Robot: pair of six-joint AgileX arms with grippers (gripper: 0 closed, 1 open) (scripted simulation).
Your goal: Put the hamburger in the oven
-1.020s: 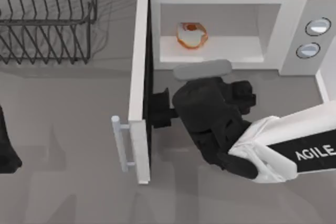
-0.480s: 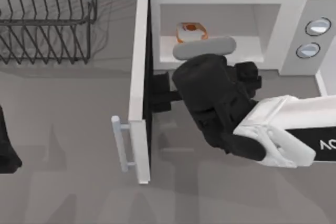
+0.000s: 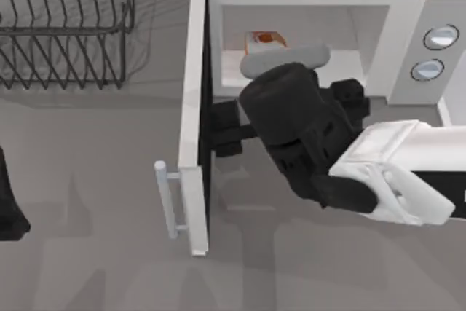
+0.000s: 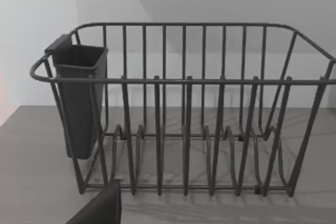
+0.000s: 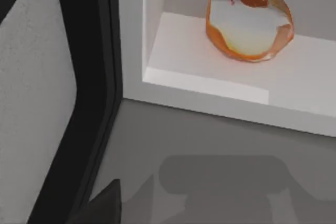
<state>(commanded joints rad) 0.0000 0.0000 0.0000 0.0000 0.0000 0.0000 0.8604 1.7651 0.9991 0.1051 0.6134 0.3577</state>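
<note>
The white oven [image 3: 408, 12] stands at the back right with its side-hinged door [image 3: 195, 107] swung open toward the front. On the cavity floor the orange-and-white hamburger [image 3: 263, 39] [image 5: 248, 22] rests by itself, with nothing touching it. My right gripper [image 3: 285, 113] hovers just in front of the opening, open and empty, one finger [image 3: 222, 129] close to the door's dark inner face and a fingertip [image 5: 105, 205] showing in the right wrist view. My left gripper [image 3: 9, 205] is parked open at the table's left edge.
A black wire rack [image 3: 65, 27] [image 4: 184, 119] with a dark cup on its side stands at the back left. The door's silvery bar handle [image 3: 166, 198] juts left over the grey table. Two round grey knobs [image 3: 433, 52] sit on the oven's right panel.
My right arm has moved toward the oven opening, and its wrist now covers the lower part of the hamburger in the top view. The hamburger, door and left arm have stayed put.
</note>
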